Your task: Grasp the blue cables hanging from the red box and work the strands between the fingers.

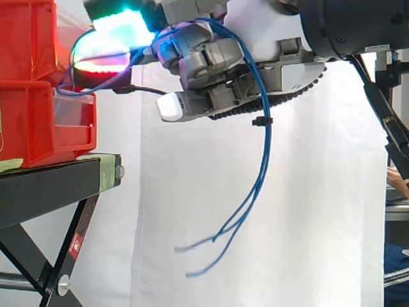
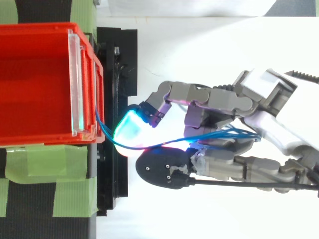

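Currently your hand [image 1: 211, 70] sits just off the front edge of the black stand [image 1: 51, 185]. Its fingers are curled with the blue cables [image 1: 268, 150] threaded between them, and the glowing fingertips [image 1: 118, 29] are close to the front of the red box [image 1: 38, 128]. From above, you can see the strands leave the box's front corner, pass the lit pad and run back across the hand between two fingers. From the side, they ride over the curled fingers, then drop in front of the hand. They hang free well below the stand's top and end in loose, splayed tips. A small black tie [image 1: 262, 120] bunches them partway down.

Expect these strands to be very light, thin and limp, with a little spring in their curve. The sheath is probably slick, so they may slide out of a loose curl. Take hold on the short run between box and hand, not on the dangling tails. Pinch gently, because a hard pull could drag them out of the box.
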